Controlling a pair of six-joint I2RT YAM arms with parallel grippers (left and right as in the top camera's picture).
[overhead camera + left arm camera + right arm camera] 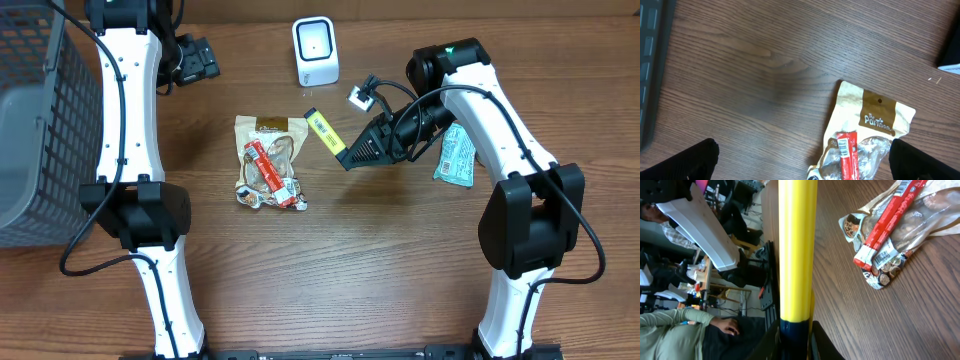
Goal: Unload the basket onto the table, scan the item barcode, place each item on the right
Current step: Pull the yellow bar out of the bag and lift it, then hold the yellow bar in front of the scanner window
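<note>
Right pincer (352,154) is closed tight on the dark end of a long yellow bar packet (325,133), and in the right wrist view the packet (797,250) runs straight out from between the two fingers (771,342). The packet is held off the wooden surface (350,260). It slants up and to the left, and its free end points toward the white barcode scanner (316,52), which stands at the far edge near the middle. The free end is near the scanner but clearly apart from it.

Left pincer (195,60) is at the far left, beside the grey mesh basket (30,110). It is spread wide with nothing in it. In the left wrist view its dark fingers (695,162) show only at the bottom corners, with wood and a snack bag lying below between them.

A beige snack bag (262,135) with a clear window lies flat near the middle of the surface, just left of the held packet. A red bar wrapper (268,170) lies across the bag at an angle, touching it. A white barcode patch shows on the wrapper in both wrist views.

A teal packet (458,158) lies on the surface at the right, partly hidden by the right arm.
</note>
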